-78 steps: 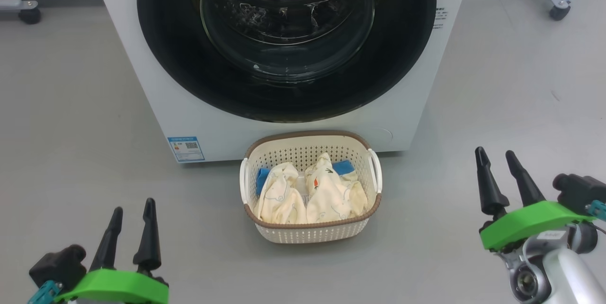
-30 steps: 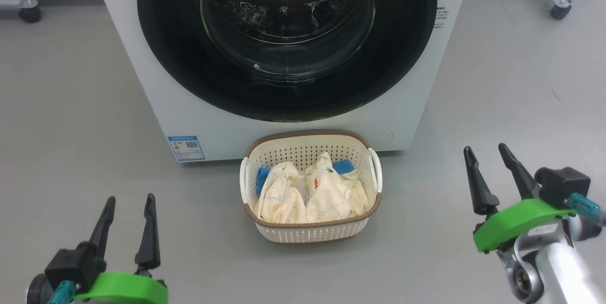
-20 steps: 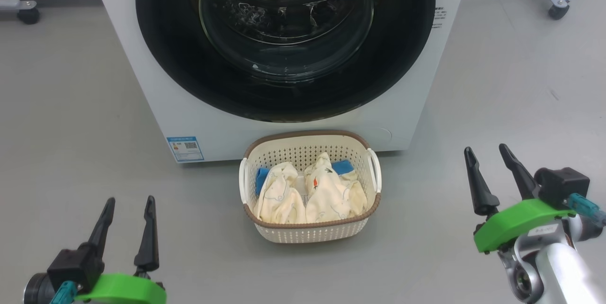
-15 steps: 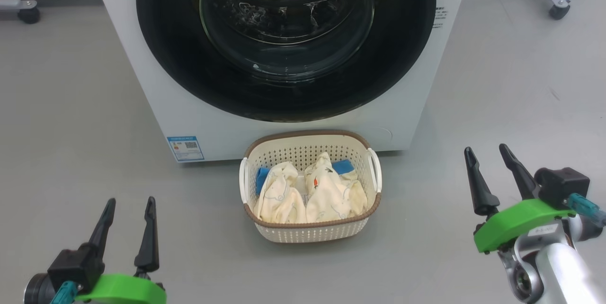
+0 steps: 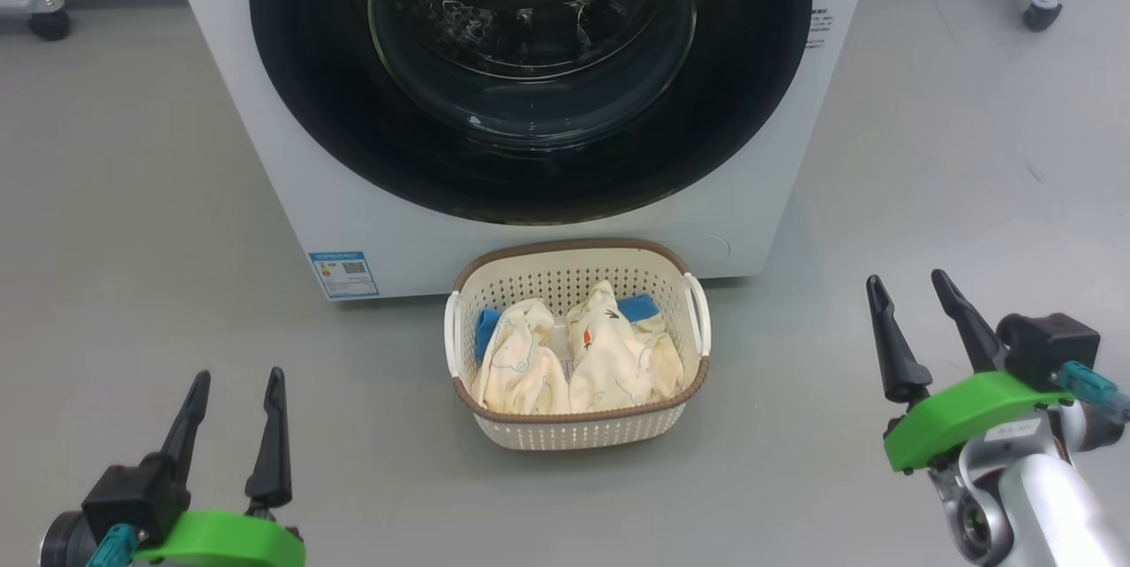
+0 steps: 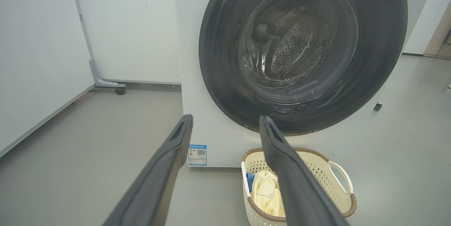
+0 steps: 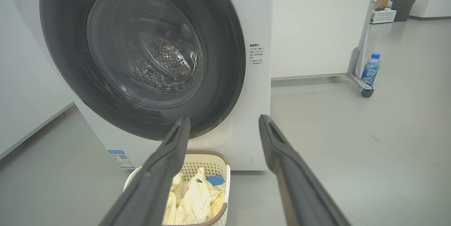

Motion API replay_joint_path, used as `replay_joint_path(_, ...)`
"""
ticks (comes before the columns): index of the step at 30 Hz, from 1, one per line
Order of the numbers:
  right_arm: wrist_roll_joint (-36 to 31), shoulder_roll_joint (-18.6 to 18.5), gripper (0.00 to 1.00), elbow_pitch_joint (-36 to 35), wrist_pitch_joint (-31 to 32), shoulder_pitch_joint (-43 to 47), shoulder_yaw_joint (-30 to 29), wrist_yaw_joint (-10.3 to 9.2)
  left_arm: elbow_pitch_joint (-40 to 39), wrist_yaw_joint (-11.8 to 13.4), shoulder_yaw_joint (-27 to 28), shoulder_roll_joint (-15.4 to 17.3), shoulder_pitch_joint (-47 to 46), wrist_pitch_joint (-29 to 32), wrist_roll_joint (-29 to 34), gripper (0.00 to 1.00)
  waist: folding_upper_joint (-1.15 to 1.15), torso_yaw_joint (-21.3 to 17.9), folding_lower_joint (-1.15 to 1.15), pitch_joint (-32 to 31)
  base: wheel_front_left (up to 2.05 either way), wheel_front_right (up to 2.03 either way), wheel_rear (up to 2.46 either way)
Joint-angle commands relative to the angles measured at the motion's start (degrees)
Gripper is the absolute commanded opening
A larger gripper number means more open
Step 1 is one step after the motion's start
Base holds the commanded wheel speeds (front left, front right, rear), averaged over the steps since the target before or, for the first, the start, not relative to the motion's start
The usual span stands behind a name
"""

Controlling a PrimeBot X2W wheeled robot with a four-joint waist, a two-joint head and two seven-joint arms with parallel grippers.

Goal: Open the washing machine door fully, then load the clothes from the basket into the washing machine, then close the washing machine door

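Note:
The white washing machine (image 5: 291, 187) stands ahead with its round black-rimmed door (image 5: 750, 81) closed flat against the front; the steel drum shows through the glass. On the floor before it sits the cream basket (image 5: 578, 430) holding cream-yellow clothes (image 5: 609, 364) and blue pieces (image 5: 487, 327). My left gripper (image 5: 236, 380) is open at the lower left, well away from the basket. Off to the basket's right, my right gripper (image 5: 907, 283) is open and empty. The door (image 6: 218, 60) and basket (image 6: 338, 198) appear in the left wrist view, the door (image 7: 229, 60) and clothes (image 7: 197, 198) in the right wrist view.
A caster foot (image 5: 48, 19) of a white partition is at the far left. Another wheeled stand with a blue drink bottle (image 7: 370, 69) is at the far right. Grey floor (image 5: 132, 223) lies on both sides of the machine.
Both grippers stay open. Between the earliest frame and one second ago both wrists turned and shifted slightly; since then the arms hold still, and only the head view has drifted a little.

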Motion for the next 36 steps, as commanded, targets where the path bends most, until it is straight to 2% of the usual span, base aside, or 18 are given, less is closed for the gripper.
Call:
replay_joint_path(1,-0.4,-0.3,1.0,-1.6,-0.8,-2.9,0.6,-0.17,-1.7,0.0,2.5,1.6,-3.1,-0.7,-0.2,1.0,0.0,0.0,0.0,0.0,0.0,0.0,0.0)
replay_joint_path(16,-0.4,-0.3,1.0,-0.9,-0.9,-2.5,0.2,-0.17,-1.1,0.3,1.5,2.3,-3.3,-0.5,0.3,1.0,0.0,0.5,0.0,0.1,0.23,0.23,-0.46)
replay_joint_path(36,-0.2,-0.3,1.0,-1.0,-1.0,-2.8,-0.3,-0.17,-1.6,0.9,2.2,2.0,-4.2,-0.7,-0.8,1.0,0.0,0.9,0.0,1.4,1.16,1.16,-2.32)
